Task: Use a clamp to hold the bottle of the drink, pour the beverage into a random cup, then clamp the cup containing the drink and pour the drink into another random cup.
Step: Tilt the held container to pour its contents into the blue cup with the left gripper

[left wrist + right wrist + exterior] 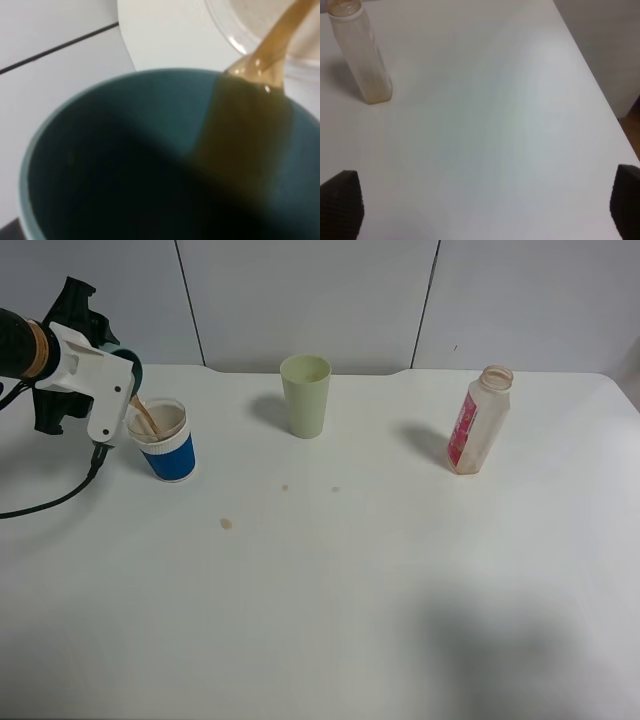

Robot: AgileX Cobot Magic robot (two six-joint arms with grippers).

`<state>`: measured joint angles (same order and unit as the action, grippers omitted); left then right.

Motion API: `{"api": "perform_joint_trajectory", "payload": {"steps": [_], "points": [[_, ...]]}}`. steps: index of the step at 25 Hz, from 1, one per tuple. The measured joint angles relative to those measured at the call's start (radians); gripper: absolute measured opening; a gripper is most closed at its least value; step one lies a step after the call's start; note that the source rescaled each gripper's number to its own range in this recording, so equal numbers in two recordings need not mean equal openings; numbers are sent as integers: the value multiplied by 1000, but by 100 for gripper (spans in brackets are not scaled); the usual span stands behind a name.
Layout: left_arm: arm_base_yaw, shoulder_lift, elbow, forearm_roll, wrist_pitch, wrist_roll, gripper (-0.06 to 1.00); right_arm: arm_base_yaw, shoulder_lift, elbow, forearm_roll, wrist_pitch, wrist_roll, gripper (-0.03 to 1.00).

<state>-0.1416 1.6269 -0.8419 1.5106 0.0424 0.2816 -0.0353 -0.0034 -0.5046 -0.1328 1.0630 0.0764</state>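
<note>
Just below and beside your left gripper (118,410), the blue cup (168,445) stands upright, taking a thin brown stream (145,418) that falls inside its clear rim. The stream leaves the lip of the teal cup (125,150), which the left gripper appears to be clamped on and holds tilted over the blue one.

Your main risk is the stream missing. It enters near the rim's close side, so if you tip faster or drift away from the cup, drink will likely run down the outside onto the table (350,570). Brown drips (226,524) already mark the surface. Lowering the wrist could also knock the blue cup, which looks light enough to slide or tip.

The pale green cup (305,395) stands well apart from that gripper, toward the table's middle. The bottle (478,422) stands upright ahead of your right gripper (485,205), well clear of it. That gripper's jaws are spread wide with nothing between them.
</note>
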Motion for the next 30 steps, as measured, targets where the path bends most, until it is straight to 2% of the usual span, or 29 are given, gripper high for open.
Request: {"api": "perform_joint_trajectory", "payload": {"steps": [9, 30], "points": [[-3, -7, 0, 40, 11, 1, 1, 0, 0, 0, 0, 0, 0, 98], [-106, -9, -2, 127, 135, 2, 1, 0, 0, 0, 0, 0, 0, 98]]}}
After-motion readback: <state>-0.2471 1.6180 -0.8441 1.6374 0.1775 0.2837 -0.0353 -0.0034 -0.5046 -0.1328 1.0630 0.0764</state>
